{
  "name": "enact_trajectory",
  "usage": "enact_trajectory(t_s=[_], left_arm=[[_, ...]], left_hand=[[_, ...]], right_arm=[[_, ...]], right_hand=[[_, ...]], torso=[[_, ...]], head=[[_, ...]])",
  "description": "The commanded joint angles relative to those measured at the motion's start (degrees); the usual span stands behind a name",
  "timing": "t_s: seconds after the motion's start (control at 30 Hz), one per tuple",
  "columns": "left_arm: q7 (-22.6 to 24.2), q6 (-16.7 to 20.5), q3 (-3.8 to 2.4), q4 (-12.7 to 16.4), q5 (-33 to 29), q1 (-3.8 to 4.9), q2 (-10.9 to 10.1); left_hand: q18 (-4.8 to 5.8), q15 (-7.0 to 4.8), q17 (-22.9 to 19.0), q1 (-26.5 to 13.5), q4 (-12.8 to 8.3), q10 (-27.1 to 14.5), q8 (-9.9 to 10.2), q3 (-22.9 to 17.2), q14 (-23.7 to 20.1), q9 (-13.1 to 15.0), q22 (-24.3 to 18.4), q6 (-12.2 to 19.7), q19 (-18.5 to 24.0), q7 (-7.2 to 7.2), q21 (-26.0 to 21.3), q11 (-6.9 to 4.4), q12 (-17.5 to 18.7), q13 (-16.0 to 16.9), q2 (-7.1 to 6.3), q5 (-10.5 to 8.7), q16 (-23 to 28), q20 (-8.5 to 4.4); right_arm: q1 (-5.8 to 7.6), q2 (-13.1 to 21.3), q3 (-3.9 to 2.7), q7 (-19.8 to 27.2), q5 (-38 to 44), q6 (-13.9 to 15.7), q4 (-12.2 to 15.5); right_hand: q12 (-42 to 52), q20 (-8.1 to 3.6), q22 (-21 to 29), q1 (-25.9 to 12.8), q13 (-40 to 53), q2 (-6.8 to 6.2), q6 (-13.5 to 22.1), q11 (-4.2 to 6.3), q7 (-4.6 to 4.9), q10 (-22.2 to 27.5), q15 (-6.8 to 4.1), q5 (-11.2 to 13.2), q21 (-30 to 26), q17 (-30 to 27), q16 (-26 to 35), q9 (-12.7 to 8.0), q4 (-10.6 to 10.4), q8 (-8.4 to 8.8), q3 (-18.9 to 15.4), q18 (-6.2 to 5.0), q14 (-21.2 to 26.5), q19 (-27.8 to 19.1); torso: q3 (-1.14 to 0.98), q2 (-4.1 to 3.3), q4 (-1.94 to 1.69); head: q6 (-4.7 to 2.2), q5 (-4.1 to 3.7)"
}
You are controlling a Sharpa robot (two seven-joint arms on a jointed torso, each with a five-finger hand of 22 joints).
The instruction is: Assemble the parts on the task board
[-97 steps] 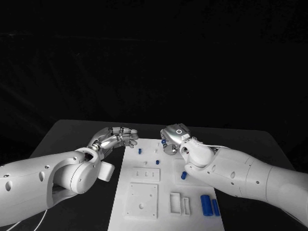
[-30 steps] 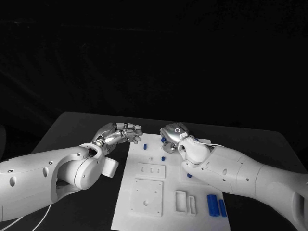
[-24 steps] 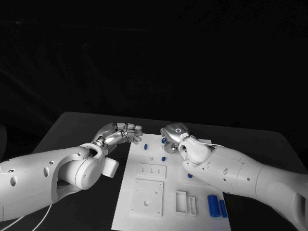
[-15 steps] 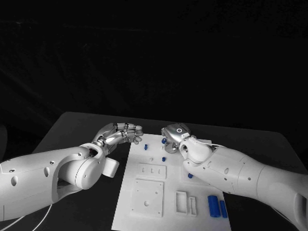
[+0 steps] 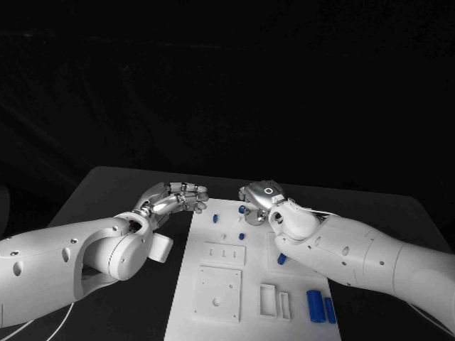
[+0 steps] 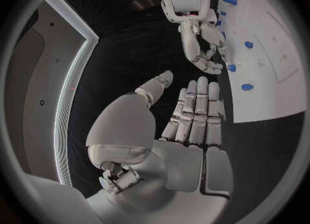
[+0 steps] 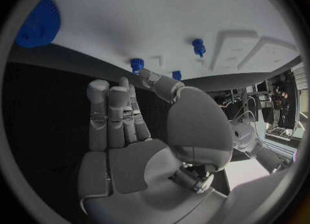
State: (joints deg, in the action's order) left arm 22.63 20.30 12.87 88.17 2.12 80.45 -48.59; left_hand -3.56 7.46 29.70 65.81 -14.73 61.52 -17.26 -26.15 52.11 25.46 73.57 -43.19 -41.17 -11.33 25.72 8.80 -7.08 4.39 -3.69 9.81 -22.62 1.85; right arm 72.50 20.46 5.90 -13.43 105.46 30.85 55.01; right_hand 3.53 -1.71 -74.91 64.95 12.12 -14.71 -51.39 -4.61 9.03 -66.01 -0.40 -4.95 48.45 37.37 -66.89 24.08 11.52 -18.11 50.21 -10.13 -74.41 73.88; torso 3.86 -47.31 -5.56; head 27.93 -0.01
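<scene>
Since a second ago, no real shift: left hand (image 5: 176,198) and right hand (image 5: 258,199) hover over the task board (image 5: 222,284), fingers partly curled, empty. No part gripped yet.

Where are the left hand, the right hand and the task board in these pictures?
left hand (image 5: 176,198), head view, on the silver back of the hand.
right hand (image 5: 258,201), head view, on the silver knuckle housing.
task board (image 5: 220,284), head view, on the bare raised white plate.

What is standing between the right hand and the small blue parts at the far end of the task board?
Nothing visible. The right hand hangs part open over the task board's far edge, and the nearest blue parts stand just beyond its fingertips with bare board between.
</scene>
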Motion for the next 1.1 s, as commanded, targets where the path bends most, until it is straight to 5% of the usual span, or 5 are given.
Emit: enact_trajectory(t_s=[0.03,0.43,0.7,0.87,1.1], left_arm=[[0.8,0.2,-0.07,-0.1,0.2,0.23,-0.2],[0.9,-0.1,-0.01,-1.9,0.2,0.21,-0.4],[0.9,-0.4,0.26,-2.2,0.1,0.18,-0.4],[0.9,-0.5,0.29,-2.3,0.1,0.16,-0.5],[0.9,-0.8,0.30,-2.5,0.1,0.09,-0.2]], left_hand=[[-0.81,0.25,0.1,-0.5,-0.3,0.0,0.3,0.0,0.2,0.0,0.1,0.0,0.2,-0.28,0.3,0.45,0.3,0.0,-0.12,-0.37,0.3,0.10],[-0.81,0.27,0.1,-0.5,-0.4,0.1,0.2,-0.1,0.1,0.0,0.1,-0.1,0.2,-0.26,0.3,0.41,0.3,0.0,-0.11,-0.37,0.4,0.12],[-0.81,0.27,0.1,-0.6,-0.5,0.1,0.2,-0.1,0.1,0.0,0.1,-0.1,0.2,-0.26,0.3,0.40,0.3,0.0,-0.08,-0.38,0.4,0.12],[-0.81,0.28,0.1,-0.6,-0.5,0.1,0.2,-0.1,0.1,0.0,0.1,-0.1,0.2,-0.26,0.3,0.39,0.3,0.0,-0.07,-0.39,0.4,0.13],[-0.81,0.28,0.1,-0.6,-0.5,0.1,0.2,-0.2,0.1,0.0,0.1,-0.1,0.2,-0.26,0.3,0.39,0.3,0.0,-0.05,-0.39,0.4,0.14]], right_arm=[[0.48,1.9,-1.57,0.3,-1.8,0.2,3.2],[2.33,13.4,-5.77,2.5,-11.7,-5.7,13.1],[2.46,15.9,-5.81,5.1,-19.0,-11.2,9.6],[1.54,15.3,-5.79,6.6,-19.8,-12.5,7.6],[0.05,13.4,-5.72,8.0,-21.8,-13.8,4.3]], right_hand=[[0.4,0.23,-0.6,0.0,-0.2,-0.50,-0.1,-1.77,0.35,1.5,0.25,-0.1,-0.4,-0.1,-0.1,-0.1,-0.4,0.24,-0.1,-4.87,0.1,0.2],[2.8,-0.09,-1.0,-1.8,1.2,-2.11,-0.2,0.38,0.48,-4.8,-1.84,1.2,-0.1,-0.4,-0.7,-0.3,-1.9,0.06,-3.3,-4.87,0.0,0.5],[15.6,-1.14,-1.0,-3.4,14.3,-1.94,1.7,3.77,-1.57,-17.1,-4.81,0.4,0.4,0.2,-1.8,-0.5,-0.6,0.85,-10.3,-4.87,0.1,0.9],[51.4,-2.45,-1.5,-3.8,52.3,-1.34,2.8,2.73,-0.66,0.5,-4.23,-2.6,3.8,5.9,-7.7,-0.9,-0.4,1.78,-14.0,-4.85,0.9,1.8],[62.9,-3.41,-1.5,-4.9,61.6,-0.74,3.8,2.93,-0.81,-1.3,-4.25,-3.2,8.4,10.1,-10.2,-1.1,-0.3,2.29,-15.3,-4.87,1.5,1.1]], torso=[[-0.06,0.07,0.34],[-0.55,0.78,1.64],[-0.96,1.05,2.42],[-1.28,0.97,2.79],[-1.25,0.96,2.46]], head=[[-0.42,-0.03],[-0.67,0.16],[-0.71,0.10],[-0.78,0.12],[-0.62,-0.57]])
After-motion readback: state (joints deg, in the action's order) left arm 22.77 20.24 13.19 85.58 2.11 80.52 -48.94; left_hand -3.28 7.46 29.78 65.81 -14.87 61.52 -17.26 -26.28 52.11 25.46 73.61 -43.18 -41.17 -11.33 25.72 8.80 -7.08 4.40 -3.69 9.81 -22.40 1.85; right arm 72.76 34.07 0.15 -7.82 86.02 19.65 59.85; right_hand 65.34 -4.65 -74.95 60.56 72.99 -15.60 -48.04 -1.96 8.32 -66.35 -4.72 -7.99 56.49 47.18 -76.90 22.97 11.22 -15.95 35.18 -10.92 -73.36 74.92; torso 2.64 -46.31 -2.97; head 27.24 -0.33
